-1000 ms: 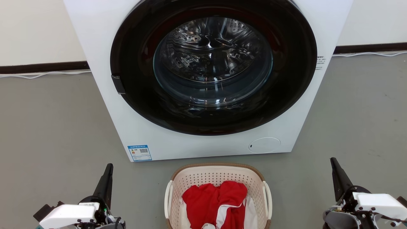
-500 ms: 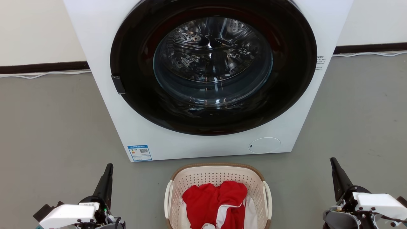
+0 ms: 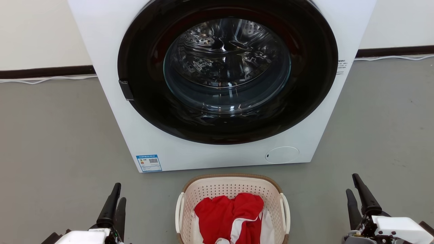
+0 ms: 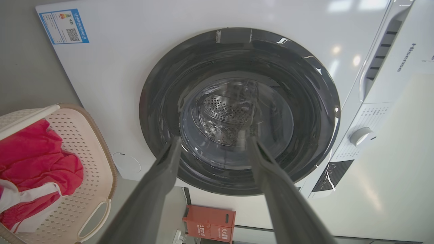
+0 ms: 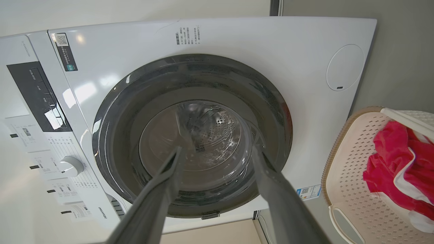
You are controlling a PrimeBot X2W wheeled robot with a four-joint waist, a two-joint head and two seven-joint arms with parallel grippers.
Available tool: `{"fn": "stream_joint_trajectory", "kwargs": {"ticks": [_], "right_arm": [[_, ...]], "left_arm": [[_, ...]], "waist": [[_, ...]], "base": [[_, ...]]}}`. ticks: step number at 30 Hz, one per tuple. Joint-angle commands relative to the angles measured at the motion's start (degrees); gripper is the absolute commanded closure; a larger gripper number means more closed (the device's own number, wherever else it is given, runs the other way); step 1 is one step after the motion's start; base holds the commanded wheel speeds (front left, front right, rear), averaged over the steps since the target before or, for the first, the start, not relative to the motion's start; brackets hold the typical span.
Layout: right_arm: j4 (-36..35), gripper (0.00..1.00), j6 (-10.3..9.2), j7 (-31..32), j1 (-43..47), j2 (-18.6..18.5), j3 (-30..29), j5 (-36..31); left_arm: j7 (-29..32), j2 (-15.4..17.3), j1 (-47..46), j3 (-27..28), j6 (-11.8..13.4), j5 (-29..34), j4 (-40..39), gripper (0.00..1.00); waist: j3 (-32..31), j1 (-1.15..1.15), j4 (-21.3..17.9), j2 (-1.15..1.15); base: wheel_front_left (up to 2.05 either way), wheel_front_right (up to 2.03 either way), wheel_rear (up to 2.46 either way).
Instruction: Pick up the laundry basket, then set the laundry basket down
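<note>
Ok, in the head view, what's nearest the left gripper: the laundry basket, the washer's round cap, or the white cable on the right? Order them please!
From the left gripper:
1. laundry basket, just to its right.
2. round cap, low on the washer front.
3. white cable, far back right.

**Basket before the washer, a gripper on either side**

The laundry basket [image 3: 232, 177] stands on the floor [image 3: 51, 135] just in front of the washer [image 3: 101, 40], below its door [image 3: 227, 71]. Clothes [image 3: 230, 217] lie heaped inside the basket. The left gripper [image 3: 120, 192] is to the basket's left and the right gripper [image 3: 352, 183] to its right, both well apart from it, with fingers pointing toward the washer. Behind the washer stands the wall [image 3: 34, 30], with a cable [image 3: 44, 79] running along its foot.
</note>
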Motion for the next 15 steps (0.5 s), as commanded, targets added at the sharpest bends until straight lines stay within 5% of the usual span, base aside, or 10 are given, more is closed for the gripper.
{"fn": "stream_joint_trajectory", "kwargs": {"ticks": [1, 15], "right_arm": [[-2.09, 0.0, 0.04, -0.67, -1.75, -0.35, 0.44, -0.2], [-4.72, 0.0, 0.09, -3.16, -2.14, -0.87, 2.8, -2.12]], "left_arm": [[-0.53, 0.32, -2.12, -0.13, -0.04, 0.27, -1.99, 0.0], [-2.99, 0.79, -2.65, -1.34, -0.08, 3.47, -3.99, 0.0]], "waist": [[-0.04, 0.12, -0.01, 0.0], [0.22, -0.01, -0.13, 0.0]], "base": [[0.0, 0.0, 0.0], [0.0, 0.0, 0.0]]}}
